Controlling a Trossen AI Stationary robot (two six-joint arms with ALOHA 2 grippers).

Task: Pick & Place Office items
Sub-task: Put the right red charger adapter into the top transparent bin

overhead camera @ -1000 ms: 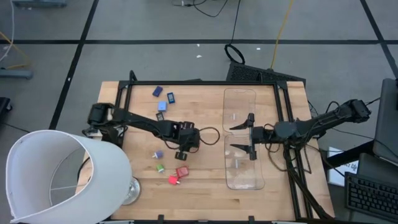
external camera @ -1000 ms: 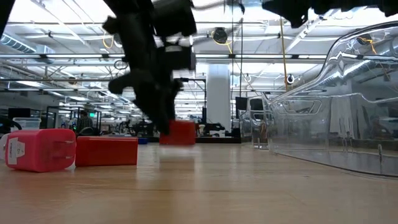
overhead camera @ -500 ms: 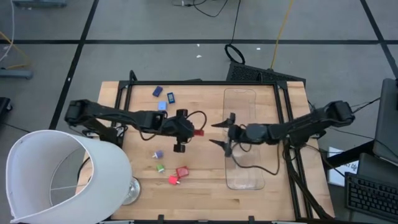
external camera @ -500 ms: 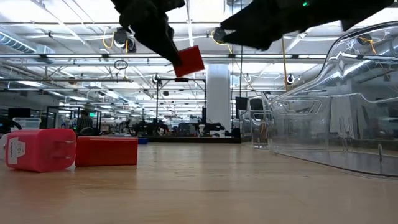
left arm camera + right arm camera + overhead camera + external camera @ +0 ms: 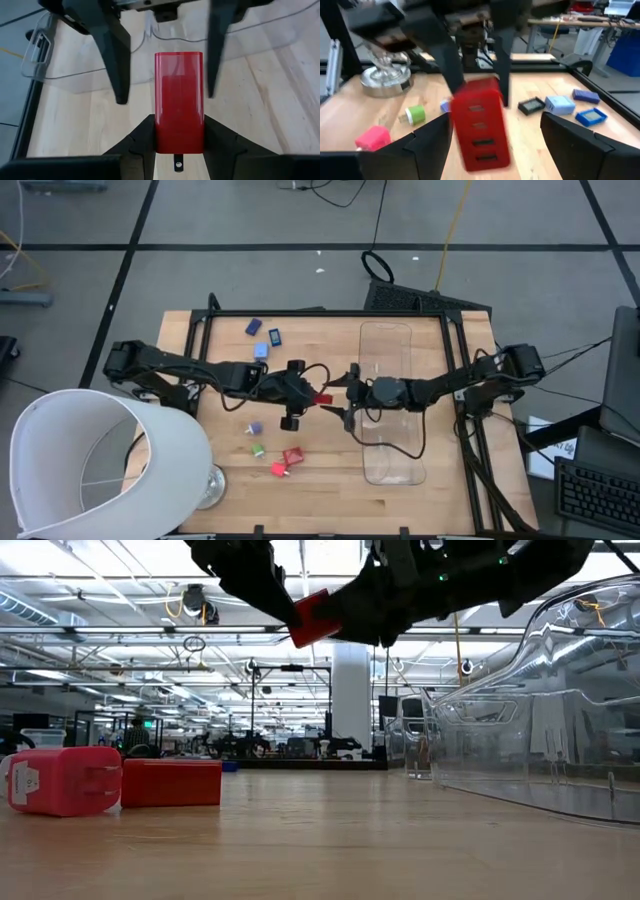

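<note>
A red block [image 5: 178, 95], one of the office items, hangs above the table's middle with my left gripper [image 5: 304, 393] shut on it. My right gripper [image 5: 342, 396] is open and reaches level from the table's right. Its fingers [image 5: 116, 60] stand on either side of the block's free end with a gap to it. In the low view the block [image 5: 314, 618] is high above the wood. Other pieces lie on the table: blue ones [image 5: 262, 338] at the far left, purple [image 5: 255, 427], green [image 5: 257, 449] and red [image 5: 292, 456] nearer. My left gripper pinches the red block by its near end [image 5: 179, 142] between its two fingers, on the two long sides. The fingers come from the table's left, slanting down, and lie along the block. The block is lifted clear and sticks out ahead of the fingers toward my right gripper.
A clear plastic tray [image 5: 392, 455] lies on the table's right half, just behind my right gripper. A big white lampshade [image 5: 90, 465] on a glass base [image 5: 207, 486] covers the near left corner. Two red pieces [image 5: 65, 780] stand close to the low camera.
My left gripper has lifted the red block off the table and carried it up and a little toward the far edge, then held still. My right gripper has come from above the tray toward the left, sinking a little, until its open fingers flank the block's free end.
</note>
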